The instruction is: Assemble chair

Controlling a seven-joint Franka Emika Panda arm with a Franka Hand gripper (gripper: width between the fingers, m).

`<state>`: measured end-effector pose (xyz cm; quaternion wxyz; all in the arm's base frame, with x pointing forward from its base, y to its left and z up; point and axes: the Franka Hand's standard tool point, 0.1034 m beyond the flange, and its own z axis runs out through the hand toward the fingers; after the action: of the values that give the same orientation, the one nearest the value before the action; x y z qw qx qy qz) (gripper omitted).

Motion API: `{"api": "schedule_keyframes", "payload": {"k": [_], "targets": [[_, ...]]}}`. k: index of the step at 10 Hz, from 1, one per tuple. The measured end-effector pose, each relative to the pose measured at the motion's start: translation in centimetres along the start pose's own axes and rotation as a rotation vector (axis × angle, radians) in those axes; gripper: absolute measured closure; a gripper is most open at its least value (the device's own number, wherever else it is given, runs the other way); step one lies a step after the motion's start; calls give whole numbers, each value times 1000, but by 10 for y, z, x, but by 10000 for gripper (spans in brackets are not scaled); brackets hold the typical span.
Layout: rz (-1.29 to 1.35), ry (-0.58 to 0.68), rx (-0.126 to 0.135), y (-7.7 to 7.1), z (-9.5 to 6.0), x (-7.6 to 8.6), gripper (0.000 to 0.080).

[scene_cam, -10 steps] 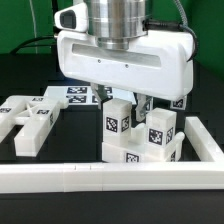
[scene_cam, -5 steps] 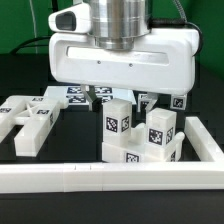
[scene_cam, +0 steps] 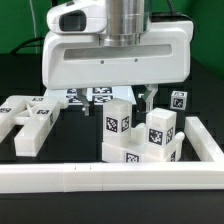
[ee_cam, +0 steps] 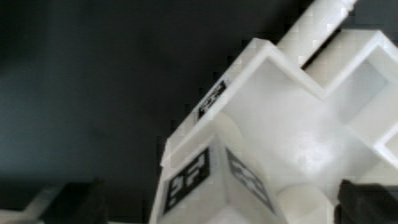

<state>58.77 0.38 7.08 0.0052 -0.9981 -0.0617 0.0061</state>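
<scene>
The black table (scene_cam: 75,138) carries everything, and the upper middle of the exterior view is filled by the white body of the claw (scene_cam: 120,93), which hangs low over the middle of the scene. Both dark fingers are seen below the body, spread wide apart, so the claw is open, and nothing is seen to be lifted by it.

Along the front and the exterior view's right runs the long L-shaped rail (scene_cam: 100,178). Just behind it, tucked toward its corner, stands the seat cluster (scene_cam: 140,145) of the chair: several tagged white blocks packed together. In the wrist view this cluster is seen close up, with a tray-like hollow and tags on its side. The X-braced panel (scene_cam: 28,122) lies flat, well apart, on the exterior view's left. The marker board (scene_cam: 80,95) lies behind, and a small tagged block (scene_cam: 178,99) stands at the back right.

The step in hand is judged to be an approach to the cluster. It is done well if the fingers are centred on one block's flat faces, the descent is kept vertical, and neighbouring blocks and the rail are not nudged before the grip is made.
</scene>
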Motion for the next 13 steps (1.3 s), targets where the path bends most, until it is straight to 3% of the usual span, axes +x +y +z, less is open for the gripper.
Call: {"api": "schedule_keyframes", "payload": {"k": [2, 7, 9, 11, 12, 13], "targets": [[-200, -1, -3, 3, 0, 0, 151], [-590, -15, -60, 6, -3, 5, 151], [-586, -16, -59, 6, -5, 7, 151], [-585, -17, -59, 7, -4, 6, 405], [-570, -16, -59, 7, -4, 6, 405], [-557, -16, -59, 7, -4, 6, 510]]}}
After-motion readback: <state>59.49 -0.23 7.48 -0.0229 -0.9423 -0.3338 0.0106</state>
